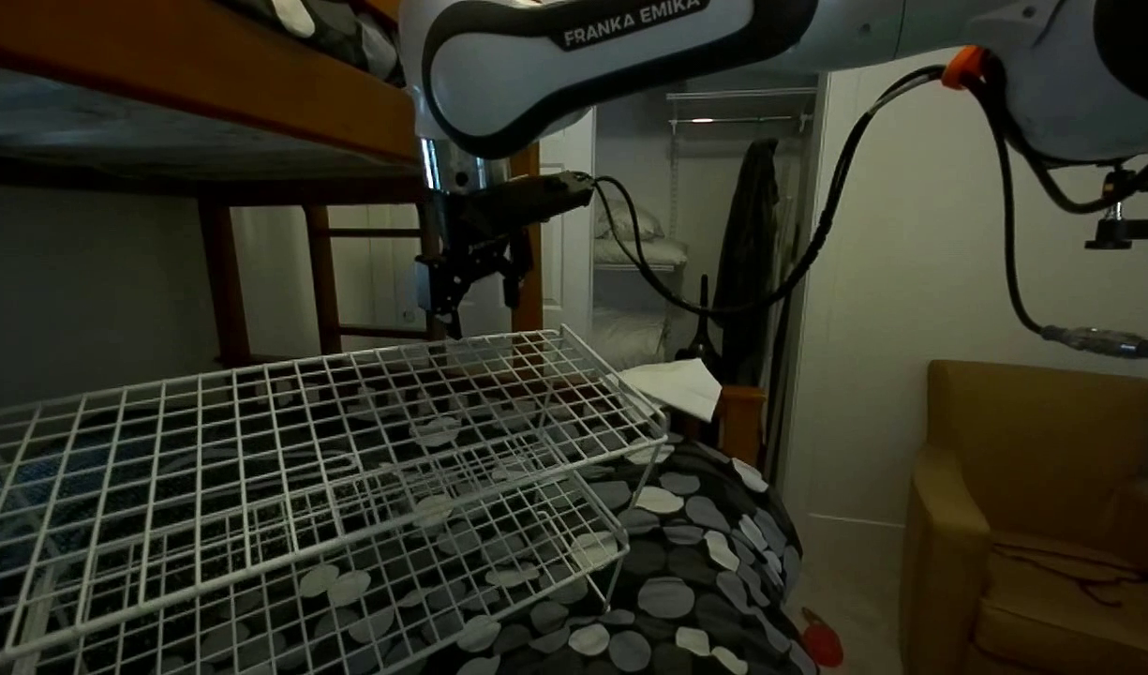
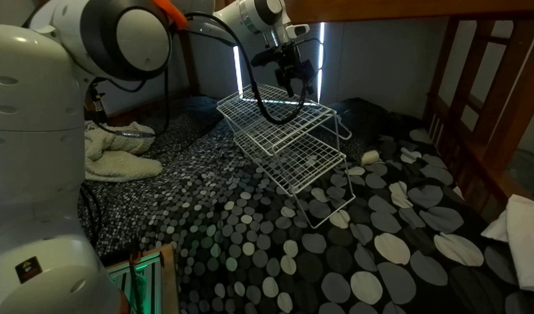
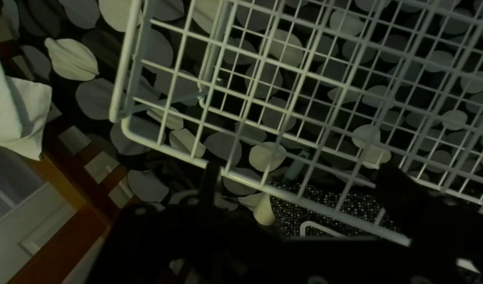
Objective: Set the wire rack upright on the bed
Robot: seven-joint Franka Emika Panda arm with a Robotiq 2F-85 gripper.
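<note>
The white wire rack has two gridded tiers and rests tilted on the dotted bed. In an exterior view the rack slopes, with a wire leg loop touching the bed and another loop sticking out on the far side. My gripper is just above the top tier's far edge; it also shows in an exterior view. In the wrist view the gripper is open, its dark fingers wide apart over the rack's edge bar. I cannot tell whether a finger touches it.
The upper bunk frame hangs low beside the arm. Wooden rails stand at the bed's end. A white cloth, a cream blanket and a small cream cylinder lie on or by the bed. A tan armchair stands beyond.
</note>
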